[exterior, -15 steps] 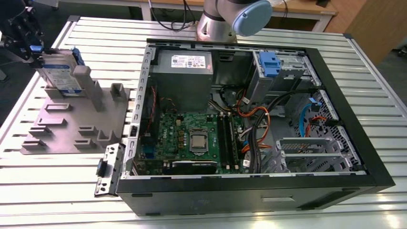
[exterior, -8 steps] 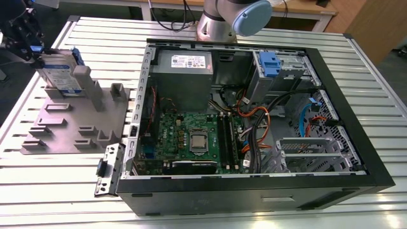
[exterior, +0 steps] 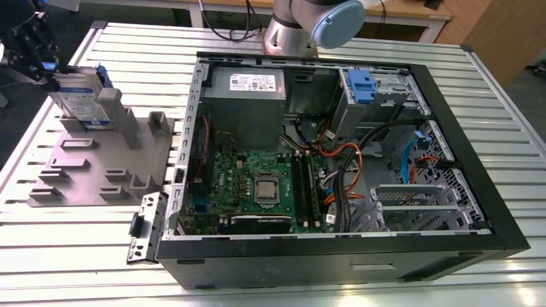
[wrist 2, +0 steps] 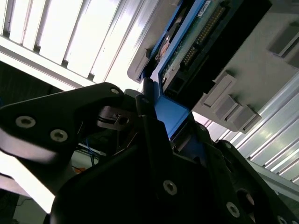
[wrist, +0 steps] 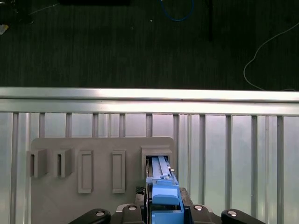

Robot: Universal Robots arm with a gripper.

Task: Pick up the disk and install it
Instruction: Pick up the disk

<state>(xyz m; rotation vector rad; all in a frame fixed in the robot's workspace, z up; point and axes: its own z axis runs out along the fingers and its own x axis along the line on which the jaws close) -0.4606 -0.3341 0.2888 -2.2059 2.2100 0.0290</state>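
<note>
Gripper (exterior: 51, 70) clamps the flat, blue-railed disk (exterior: 78, 102) upright on the grey pegged plate (exterior: 85, 169), exterior view's far left.

The plate (exterior: 85, 173) lay on the table (exterior: 68, 256) at the exterior view's left, just beside the open computer case (exterior: 341, 265) to its right; the disk (exterior: 81, 102) stood upright between pegs at the plate's far corner; the arm's base (exterior: 290, 35) stood behind the case.

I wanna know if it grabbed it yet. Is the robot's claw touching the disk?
Touching. In the second wrist view the gripper squeezes the disk by its blue rail, with its dark fingers flat against the rail and no gap.
</note>
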